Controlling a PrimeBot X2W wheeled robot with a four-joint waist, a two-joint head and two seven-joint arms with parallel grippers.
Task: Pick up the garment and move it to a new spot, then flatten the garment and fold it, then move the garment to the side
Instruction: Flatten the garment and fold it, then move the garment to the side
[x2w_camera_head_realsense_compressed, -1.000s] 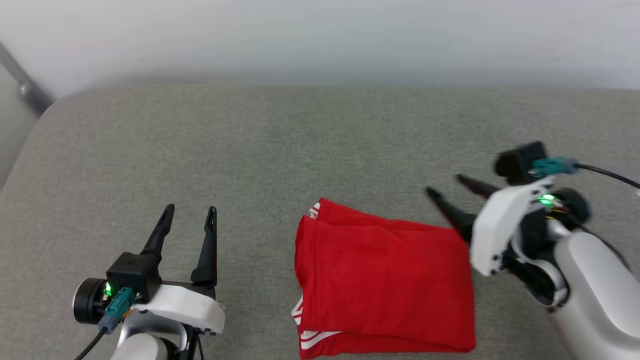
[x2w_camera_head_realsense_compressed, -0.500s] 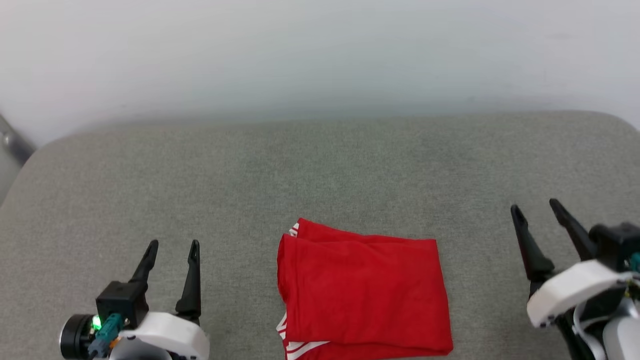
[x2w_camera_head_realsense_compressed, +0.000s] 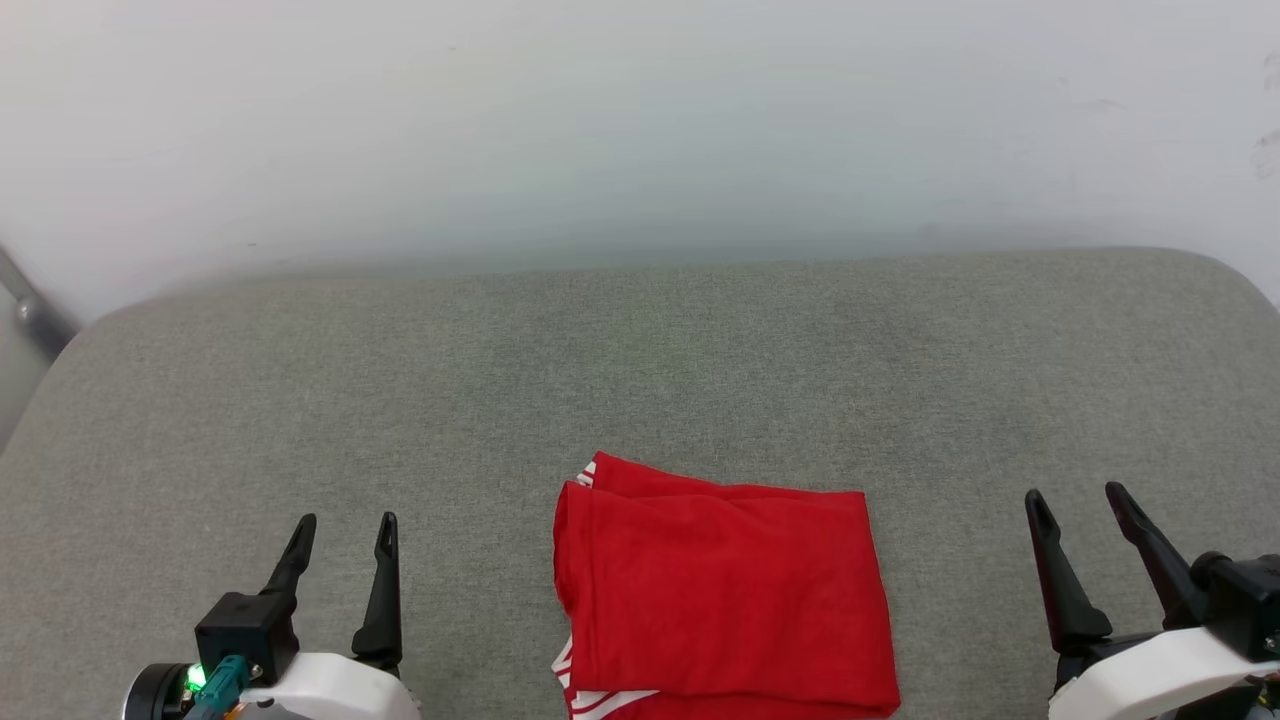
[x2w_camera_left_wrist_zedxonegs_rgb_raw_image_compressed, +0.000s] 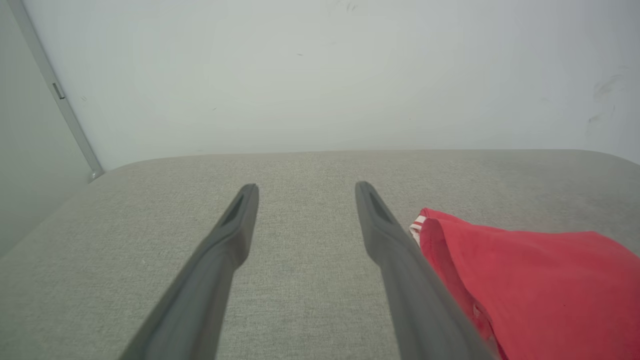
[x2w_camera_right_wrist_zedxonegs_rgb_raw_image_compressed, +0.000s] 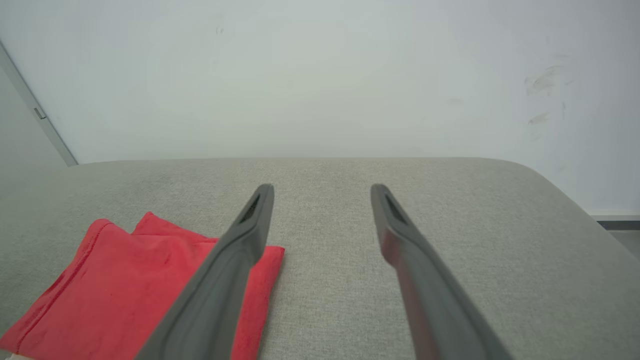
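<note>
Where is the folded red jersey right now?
In the head view the folded red jersey lies on the grey cushion at lower centre, between the left claw and the right claw, touching neither.

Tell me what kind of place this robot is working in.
Likely a plain indoor room set up for folding practice: a grey fabric-covered cushion with rounded corners stands before a bare white wall, with one folded red garment lying on it.

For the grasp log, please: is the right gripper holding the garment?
No, the right gripper is open, beside the garment and apart from it.
</note>
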